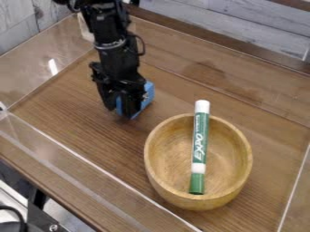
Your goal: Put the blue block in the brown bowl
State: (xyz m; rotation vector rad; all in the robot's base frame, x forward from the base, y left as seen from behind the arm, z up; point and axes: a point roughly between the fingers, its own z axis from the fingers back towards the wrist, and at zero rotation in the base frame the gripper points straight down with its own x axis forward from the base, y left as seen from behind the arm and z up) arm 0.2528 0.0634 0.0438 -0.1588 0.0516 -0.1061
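Saw the blue block [147, 91] low beside the tips of the dark gripper [122, 104], partly hidden by it, over the wooden table [91, 145]. Could not tell whether the fingers were released or clenched on the block. Found the brown bowl [231, 198] near, to the right of the block in the view, with the block outside it. Noticed a green-and-white marker [198, 145] lengthwise in the bowl, one end over the far rim.
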